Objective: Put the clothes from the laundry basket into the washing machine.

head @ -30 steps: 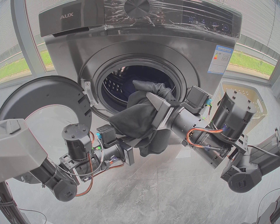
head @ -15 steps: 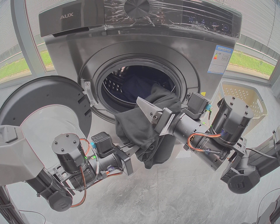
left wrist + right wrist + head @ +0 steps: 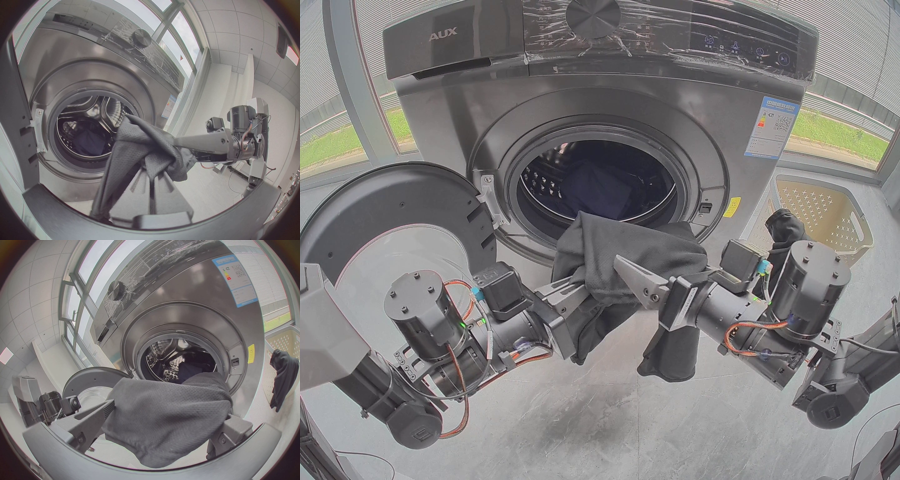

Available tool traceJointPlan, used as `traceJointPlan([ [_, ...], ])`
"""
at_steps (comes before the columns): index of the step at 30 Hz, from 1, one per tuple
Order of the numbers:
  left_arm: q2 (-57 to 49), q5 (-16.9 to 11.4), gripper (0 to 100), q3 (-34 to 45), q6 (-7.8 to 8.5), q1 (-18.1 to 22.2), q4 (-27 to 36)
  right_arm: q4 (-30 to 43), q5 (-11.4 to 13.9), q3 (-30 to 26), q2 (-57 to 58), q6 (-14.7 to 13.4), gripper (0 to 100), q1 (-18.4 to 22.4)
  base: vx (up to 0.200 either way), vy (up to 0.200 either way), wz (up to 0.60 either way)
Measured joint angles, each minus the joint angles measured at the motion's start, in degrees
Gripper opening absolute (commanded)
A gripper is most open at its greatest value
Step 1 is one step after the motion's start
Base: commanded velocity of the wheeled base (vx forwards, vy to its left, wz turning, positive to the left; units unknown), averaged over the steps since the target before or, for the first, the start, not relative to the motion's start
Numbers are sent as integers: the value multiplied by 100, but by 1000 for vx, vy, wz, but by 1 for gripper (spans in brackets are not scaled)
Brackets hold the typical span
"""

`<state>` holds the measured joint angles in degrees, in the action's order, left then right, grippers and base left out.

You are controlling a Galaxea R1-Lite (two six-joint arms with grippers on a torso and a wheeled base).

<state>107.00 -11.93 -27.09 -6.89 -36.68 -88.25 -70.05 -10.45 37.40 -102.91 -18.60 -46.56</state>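
Across both jaws, dark garment (image 3: 625, 245)

Obscured: black garment (image 3: 637, 247) hides L gripper (image 3: 151, 175) fingertips, one R gripper (image 3: 170, 415) fingertip. Partly behind R arm (image 3: 812, 294): laundry basket (image 3: 828, 209). Too dim to ID: dark item (image 3: 600, 187) in drum (image 3: 547, 181). Cut by frame edge: washing machine (image 3: 456, 119) top.

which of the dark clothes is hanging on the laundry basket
The black garment draped on the beige plastic basket. The dark blue one lies in the drum; the dark grey mesh one hangs across the left gripper and right gripper.
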Motion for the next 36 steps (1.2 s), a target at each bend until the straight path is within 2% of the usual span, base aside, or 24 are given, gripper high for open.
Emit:
traceJointPlan([
  [6, -124, 33, 0, 9, -26, 116, -10, -23, 141, -529, 190, -11, 100, 63, 0, 0, 0],
  [13, -217, 77, 0, -2, -30, 162, -7, -432, 684, -1208, 446, -41, 100, 1, 0, 0, 0],
  [18, -123, 85, 0, 74, -15, 160, -10, -1018, 1009, -1392, 633, -293, 100, -140, 0, 0, 0],
  [36, -22, 171, 0, 112, -11, 168, -13, -1106, 1159, -2823, 1087, -395, 100, -302, 0, 0, 0],
])
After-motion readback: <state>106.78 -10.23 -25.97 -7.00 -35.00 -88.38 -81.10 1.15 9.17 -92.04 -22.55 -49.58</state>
